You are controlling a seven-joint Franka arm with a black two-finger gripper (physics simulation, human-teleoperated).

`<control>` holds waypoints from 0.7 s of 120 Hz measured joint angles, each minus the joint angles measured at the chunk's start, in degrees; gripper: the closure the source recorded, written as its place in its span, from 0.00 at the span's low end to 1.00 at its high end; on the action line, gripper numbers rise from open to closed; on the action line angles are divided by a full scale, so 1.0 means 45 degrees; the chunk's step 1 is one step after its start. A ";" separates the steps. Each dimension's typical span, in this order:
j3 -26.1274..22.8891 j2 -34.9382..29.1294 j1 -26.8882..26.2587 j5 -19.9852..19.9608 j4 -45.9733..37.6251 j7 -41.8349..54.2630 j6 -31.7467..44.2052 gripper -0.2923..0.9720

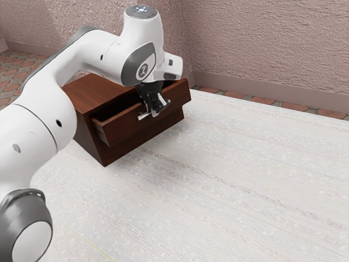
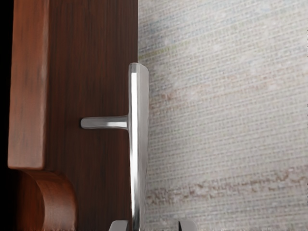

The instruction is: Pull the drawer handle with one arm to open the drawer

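Note:
A dark wooden cabinet [image 1: 95, 93] stands on the pale table [image 1: 229, 180], and its drawer [image 1: 131, 123] is pulled partway out. On the drawer front sits a silver bar handle [image 1: 147, 113]. My black gripper [image 1: 154, 107] reaches down from above and straddles that bar. In the wrist view the handle [image 2: 137, 144] runs up from between my fingertips [image 2: 118, 225], held off the drawer front [image 2: 91, 62] by a short post [image 2: 103, 123]. One finger lies against the bar's drawer side; the other stands apart from it. The gripper [image 2: 152, 226] is open.
The cabinet stands at the table's far edge, toward the exterior view's left, by a pink wall [image 1: 262, 38] and a tiled floor [image 1: 16, 71]. Bare tabletop stretches in front of the drawer and toward the exterior view's right.

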 joint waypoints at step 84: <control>-0.0011 -0.0660 -0.0441 -0.0423 -0.0898 -0.0077 0.0033 0.73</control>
